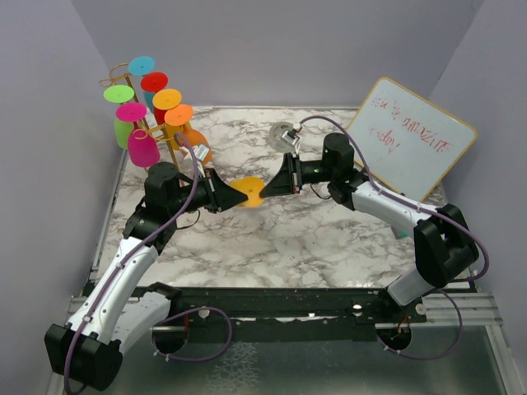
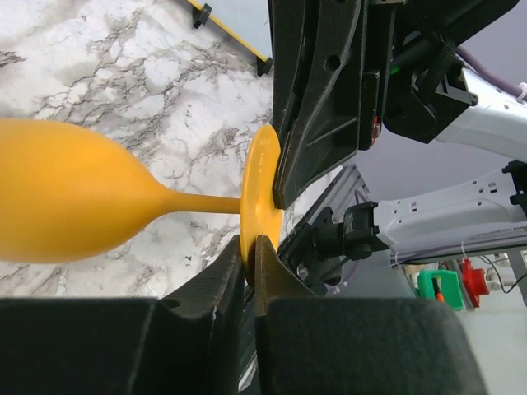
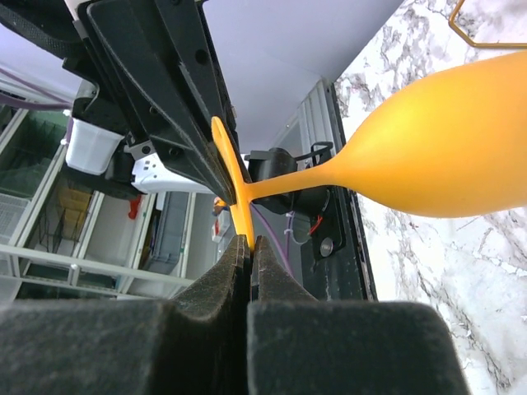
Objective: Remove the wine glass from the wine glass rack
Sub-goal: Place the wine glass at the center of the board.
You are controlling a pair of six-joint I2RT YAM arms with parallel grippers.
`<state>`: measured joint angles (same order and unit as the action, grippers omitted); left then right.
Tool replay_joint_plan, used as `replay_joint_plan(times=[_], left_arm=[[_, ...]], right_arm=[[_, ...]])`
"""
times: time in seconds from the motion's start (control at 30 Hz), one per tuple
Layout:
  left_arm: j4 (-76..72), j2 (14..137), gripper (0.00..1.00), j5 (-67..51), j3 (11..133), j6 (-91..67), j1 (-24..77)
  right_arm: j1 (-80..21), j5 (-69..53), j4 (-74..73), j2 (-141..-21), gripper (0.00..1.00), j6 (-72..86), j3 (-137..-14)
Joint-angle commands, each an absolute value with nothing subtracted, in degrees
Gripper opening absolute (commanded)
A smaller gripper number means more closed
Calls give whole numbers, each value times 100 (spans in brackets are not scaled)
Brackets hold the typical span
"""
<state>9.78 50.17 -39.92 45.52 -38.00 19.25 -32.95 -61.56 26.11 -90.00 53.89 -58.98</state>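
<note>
Item: wine glass (image 2: 66, 202), orange, clear of the wine glass rack (image 1: 165, 141), hanging upside down above the worktop (image 1: 313, 239), bowl toward table, foot disc pinched edge-on by left hand (image 1: 239, 196) and right hand (image 1: 268, 188), both clamped.

orange wine glass (image 2: 74, 202), gold rack (image 1: 155, 134), grey-veined white marble table (image 1: 329, 239)

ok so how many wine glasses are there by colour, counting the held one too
cyan glass: 1
red glass: 1
green glass: 1
pink glass: 1
orange glass: 1
amber glasses: 2 (racked amber glass, held amber glass)
total: 7
</note>
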Motion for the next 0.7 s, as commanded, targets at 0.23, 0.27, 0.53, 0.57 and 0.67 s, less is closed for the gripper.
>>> replay_joint_plan(times=[0.23, 0.27, 0.53, 0.57, 0.67], left_arm=[[1001, 4698, 0, -4384, 4542, -3398, 1969], [1002, 4609, 0, -4305, 4504, -3350, 1969], [1001, 4119, 0, -4344, 4255, -2928, 1975], [1002, 4117, 0, -4380, 4229, -2893, 1977], [995, 4083, 0, -4558, 4165, -2744, 1978]], right_arm=[[-3331, -6172, 2047, -8892, 8, 5057, -6213], [-3323, -6139, 1858, -8876, 11, 4955, -6286], [-3220, -5972, 1366, -8594, 49, 4739, -6467], [-3159, -5890, 1207, -8543, 52, 4661, -6483], [-2910, -5495, 593, -8322, 57, 4322, -6531]])
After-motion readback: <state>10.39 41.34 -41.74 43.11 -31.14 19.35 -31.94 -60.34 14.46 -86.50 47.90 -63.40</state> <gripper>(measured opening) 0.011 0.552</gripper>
